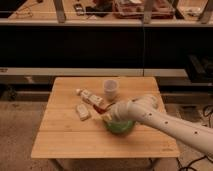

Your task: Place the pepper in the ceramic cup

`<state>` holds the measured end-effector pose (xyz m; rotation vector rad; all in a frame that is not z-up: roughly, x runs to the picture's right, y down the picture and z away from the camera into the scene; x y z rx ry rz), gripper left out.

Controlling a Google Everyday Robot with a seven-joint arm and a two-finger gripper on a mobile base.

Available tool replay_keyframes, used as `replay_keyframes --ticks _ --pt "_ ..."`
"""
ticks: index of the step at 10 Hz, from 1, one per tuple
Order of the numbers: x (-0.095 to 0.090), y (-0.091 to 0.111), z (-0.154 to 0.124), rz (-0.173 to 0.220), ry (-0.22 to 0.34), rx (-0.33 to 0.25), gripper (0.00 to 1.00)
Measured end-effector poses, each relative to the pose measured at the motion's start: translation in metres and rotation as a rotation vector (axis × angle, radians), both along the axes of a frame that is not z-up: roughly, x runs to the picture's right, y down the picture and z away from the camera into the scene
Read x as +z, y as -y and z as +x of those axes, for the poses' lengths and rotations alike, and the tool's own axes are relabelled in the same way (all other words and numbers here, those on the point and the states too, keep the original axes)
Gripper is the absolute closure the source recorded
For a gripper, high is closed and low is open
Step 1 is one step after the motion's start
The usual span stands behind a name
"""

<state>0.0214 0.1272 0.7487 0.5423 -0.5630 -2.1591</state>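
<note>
The ceramic cup (111, 89) stands upright at the back middle of the wooden table (60, 142). My arm reaches in from the right across the green bowl (119, 127). My gripper (107, 115) is at the bowl's left rim, in front of and slightly left of the cup, a short way from it. A small dark red spot (103, 106) shows at the gripper's tip, next to a packet. I cannot tell if it is the pepper. No pepper shows elsewhere on the table.
Two pale packets lie left of the gripper: one (82, 111) nearer the front, one (90, 97) slanting toward the cup. A dark shelf unit (100, 45) stands behind the table. The arm covers the table's right side.
</note>
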Motion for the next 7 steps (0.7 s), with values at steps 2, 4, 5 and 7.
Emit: replay_keyframes --ticks 2,4,5,7 --pt "0.000 0.000 -0.002 -0.002 0.003 -0.003 1.00" --pt "0.000 0.000 0.000 -0.002 0.000 0.000 1.00" --pt "0.001 0.000 -0.001 -0.002 0.001 -0.004 1.00" --pt "0.019 0.003 0.024 -0.012 -0.047 0.008 1.00"
